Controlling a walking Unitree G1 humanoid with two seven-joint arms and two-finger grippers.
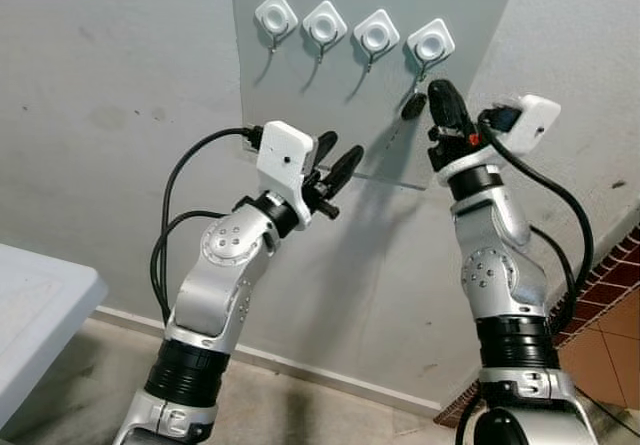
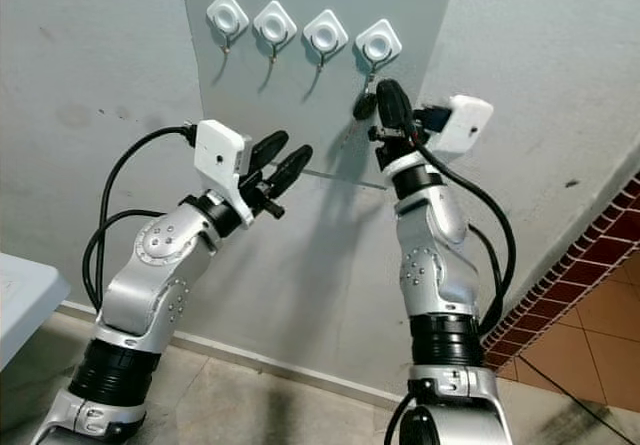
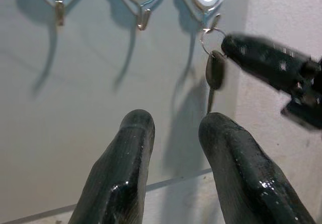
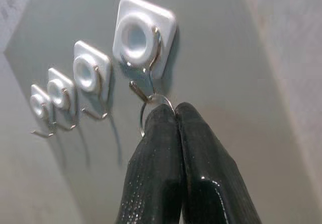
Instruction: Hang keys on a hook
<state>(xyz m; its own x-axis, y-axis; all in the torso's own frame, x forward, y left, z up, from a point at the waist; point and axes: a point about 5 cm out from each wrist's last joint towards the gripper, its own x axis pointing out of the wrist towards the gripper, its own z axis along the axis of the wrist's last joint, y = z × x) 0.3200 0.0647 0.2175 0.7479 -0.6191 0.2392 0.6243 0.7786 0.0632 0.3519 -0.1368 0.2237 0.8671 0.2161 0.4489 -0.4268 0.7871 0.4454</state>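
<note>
Keys (image 3: 215, 70) dangle by their ring at the rightmost hook (image 4: 143, 90), the right end effector (image 4: 175, 110) clamped together on the ring. The left end effector (image 3: 173, 133) waits nearby, fingers apart. Release too early and the ring may slip off the hook tip.

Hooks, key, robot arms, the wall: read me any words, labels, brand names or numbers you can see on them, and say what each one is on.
None: no readable text in any view.
The four white hooks and their grey panel are unmarked.
The key on its ring shows no legible stamp; it is blurred.
The right gripper and left gripper carry no labels.
</note>
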